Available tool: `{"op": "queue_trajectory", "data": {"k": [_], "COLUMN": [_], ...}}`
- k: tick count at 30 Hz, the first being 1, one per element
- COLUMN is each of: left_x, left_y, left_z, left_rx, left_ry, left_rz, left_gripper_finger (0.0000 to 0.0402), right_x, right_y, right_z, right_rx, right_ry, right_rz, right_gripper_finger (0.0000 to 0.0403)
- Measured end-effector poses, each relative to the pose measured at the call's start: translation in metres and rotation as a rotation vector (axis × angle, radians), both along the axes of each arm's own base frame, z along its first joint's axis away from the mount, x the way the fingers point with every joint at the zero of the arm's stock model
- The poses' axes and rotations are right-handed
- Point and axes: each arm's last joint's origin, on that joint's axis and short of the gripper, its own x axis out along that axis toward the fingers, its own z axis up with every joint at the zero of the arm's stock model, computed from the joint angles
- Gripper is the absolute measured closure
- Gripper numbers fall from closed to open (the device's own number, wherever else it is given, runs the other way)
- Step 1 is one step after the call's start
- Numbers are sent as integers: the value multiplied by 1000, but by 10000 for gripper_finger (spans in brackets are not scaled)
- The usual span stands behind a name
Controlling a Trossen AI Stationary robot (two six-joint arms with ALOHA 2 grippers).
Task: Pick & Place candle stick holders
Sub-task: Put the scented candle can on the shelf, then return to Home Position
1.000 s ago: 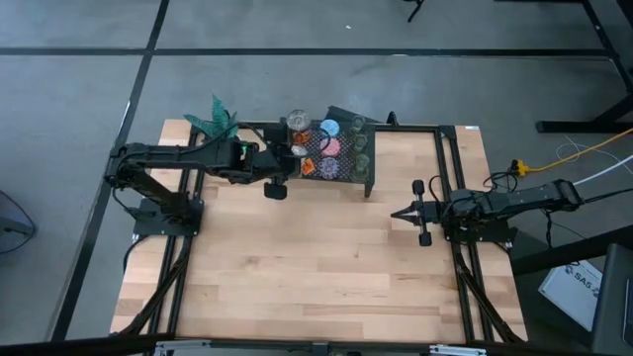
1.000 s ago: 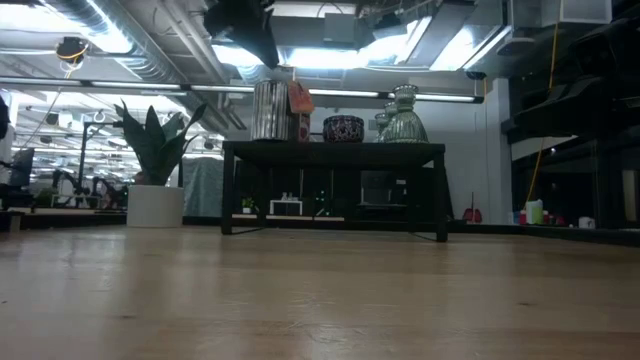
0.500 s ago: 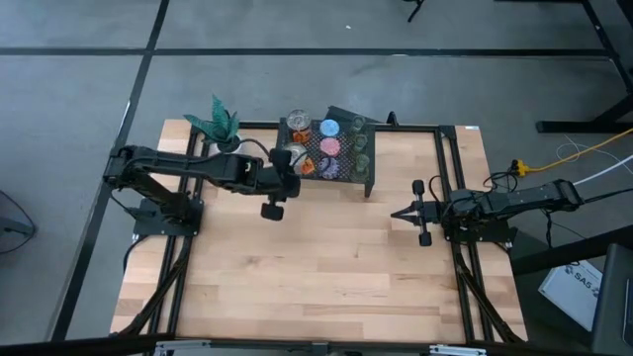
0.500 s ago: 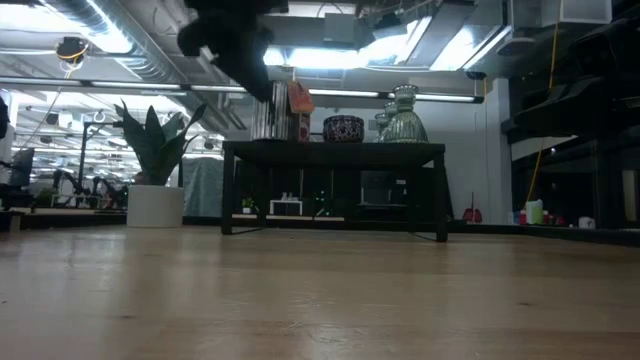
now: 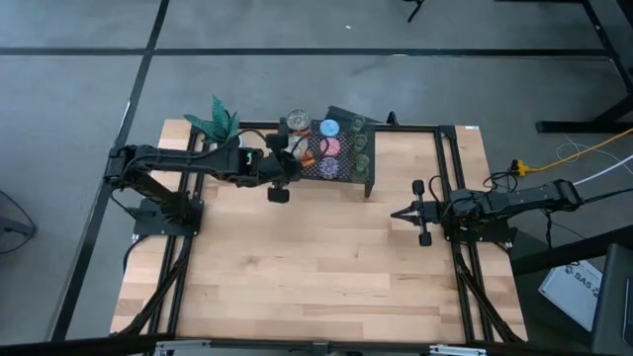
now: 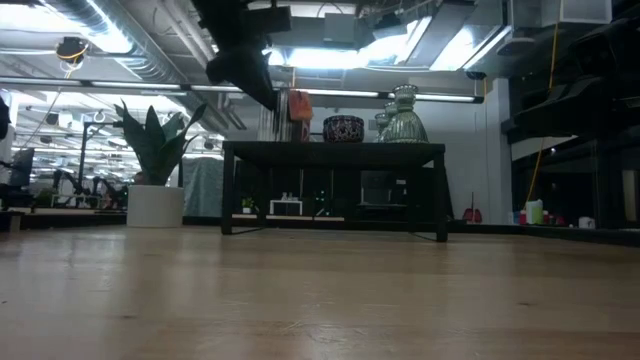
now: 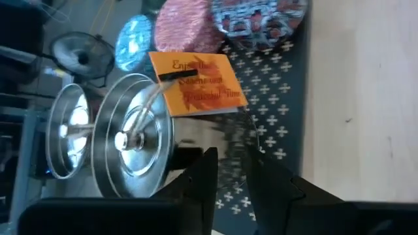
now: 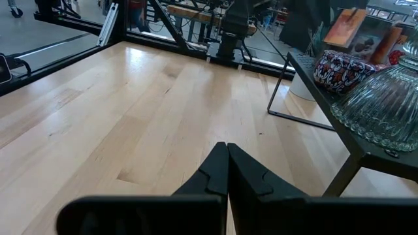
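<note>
The black mesh rack stands at the table's far edge. On its top are two silvery holders with an orange card, a blue one, a pink one, a purple patterned one and olive-green glassy ones. My left gripper hovers over the rack's left part, narrowly open, with bare mesh between its fingers. It shows from above in the high view. My right gripper is shut and empty over the table's right side. My left gripper has one finger right beside the rim of the nearer silvery holder. I cannot tell whether it touches it. Nothing is between the fingers.
A white pot with a green plant stands left of the rack at the far edge; it also shows in the low view. Bare wooden table lies in front of the rack. Black frame rails run along the table's sides.
My left gripper stayed by the rack's left part and came down a little. My right arm has kept still.
</note>
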Motion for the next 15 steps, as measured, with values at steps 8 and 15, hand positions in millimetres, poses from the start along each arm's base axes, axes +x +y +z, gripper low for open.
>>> {"op": "queue_trajectory", "data": {"k": [8,15], "left_x": [-4,-22], "left_y": [-21,-48], "left_z": [3,-1], "left_rx": [-105,-222], "left_ry": [-59,-16], "left_rz": [4,34], "left_gripper_finger": [327,336], "right_x": [0,0], "right_y": [0,0], "right_z": [0,0], "right_rx": [0,0], "right_ry": [0,0], "right_rz": [0,0], "right_gripper_finger": [400,400]}}
